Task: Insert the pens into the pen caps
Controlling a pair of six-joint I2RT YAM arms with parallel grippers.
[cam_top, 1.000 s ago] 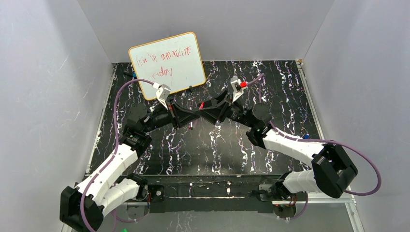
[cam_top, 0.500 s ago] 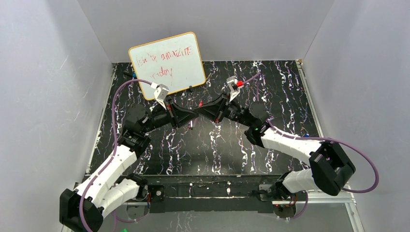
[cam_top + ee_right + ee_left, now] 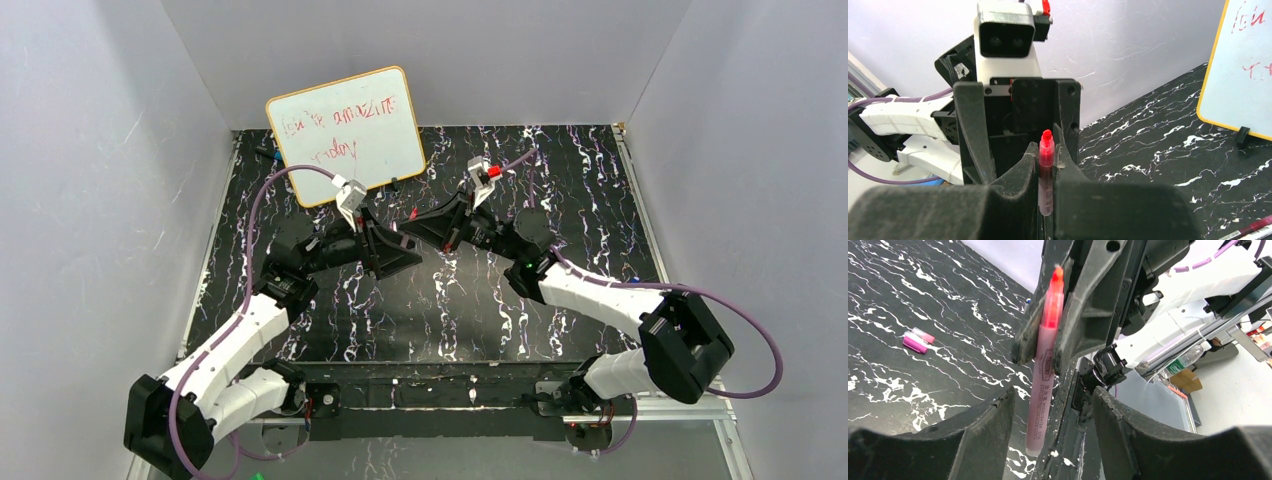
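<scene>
A pink-red pen [image 3: 1044,371] with a bare red tip stands upright, and my right gripper [image 3: 1047,149] is shut on its upper half. In the right wrist view the same pen [image 3: 1046,170] sticks up between the pads. My left gripper [image 3: 1052,396] is open. Its fingers stand on either side of the pen's lower end without touching it. From above, the left gripper [image 3: 404,257] faces the right gripper [image 3: 413,222] at mid-table. Two small magenta-pink pen caps [image 3: 915,342] lie together on the table. A second pen [image 3: 1249,229] lies flat on the table.
A whiteboard [image 3: 345,130] with red writing leans at the back left on small feet. A dark blue-tipped marker [image 3: 266,155] lies beside it. Grey walls close in the black marbled table [image 3: 560,300] on three sides. Purple cables trail from both wrists.
The right gripper closed on the pen while the left one still held it. The left gripper has since opened, let go of the pen, and drawn back a little toward me.
</scene>
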